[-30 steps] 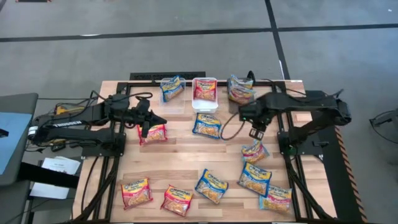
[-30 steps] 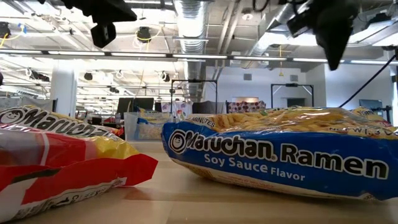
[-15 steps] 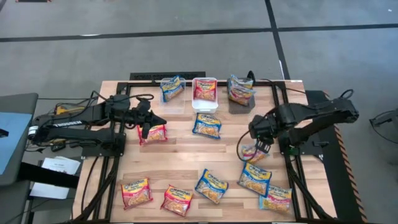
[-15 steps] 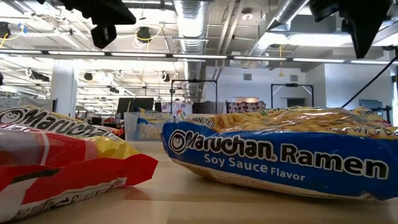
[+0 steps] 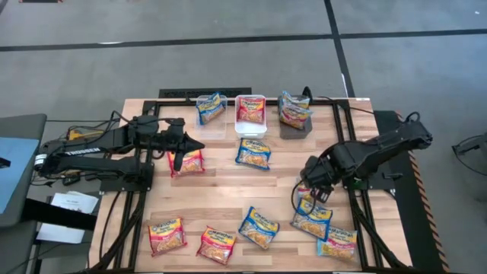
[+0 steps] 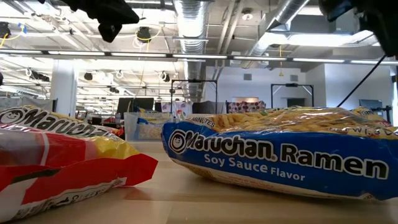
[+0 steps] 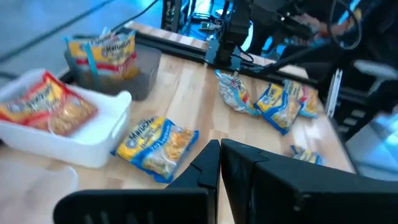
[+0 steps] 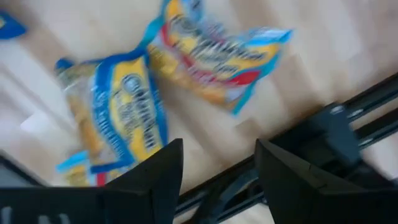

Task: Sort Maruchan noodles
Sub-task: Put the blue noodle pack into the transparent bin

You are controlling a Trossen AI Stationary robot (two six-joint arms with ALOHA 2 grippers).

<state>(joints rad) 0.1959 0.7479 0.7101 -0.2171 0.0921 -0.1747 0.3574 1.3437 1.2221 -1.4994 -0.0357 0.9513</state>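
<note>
Maruchan noodle packets lie flat on the wooden table (image 5: 228, 190): blue ones (image 5: 253, 154) (image 5: 259, 227) (image 5: 312, 218), red ones (image 5: 188, 162) (image 5: 166, 234) (image 5: 217, 243), and one with pink trim (image 5: 338, 243). My right gripper (image 5: 316, 194) (image 8: 217, 180) hangs open, pointing down, above the blue packet (image 8: 124, 118) at the near right, beside a crumpled packet (image 7: 235, 96). My left gripper (image 5: 178, 152) (image 7: 217, 168) is shut on nothing and held above the table next to the red packet at mid left.
Along the far edge stand a clear bin (image 5: 211, 114) with a blue packet, a white bin (image 5: 251, 125) with a red one and a dark grey bin (image 5: 295, 128) with others. Bare wood lies in the table's middle. Black frame rails (image 5: 358, 221) run along the right side.
My right gripper has gone toward the table's near edge, from the middle right past the crumpled packet to above the blue packet at the near right. My left gripper has stayed in place and rolled a little about its own line. No packet has moved.
</note>
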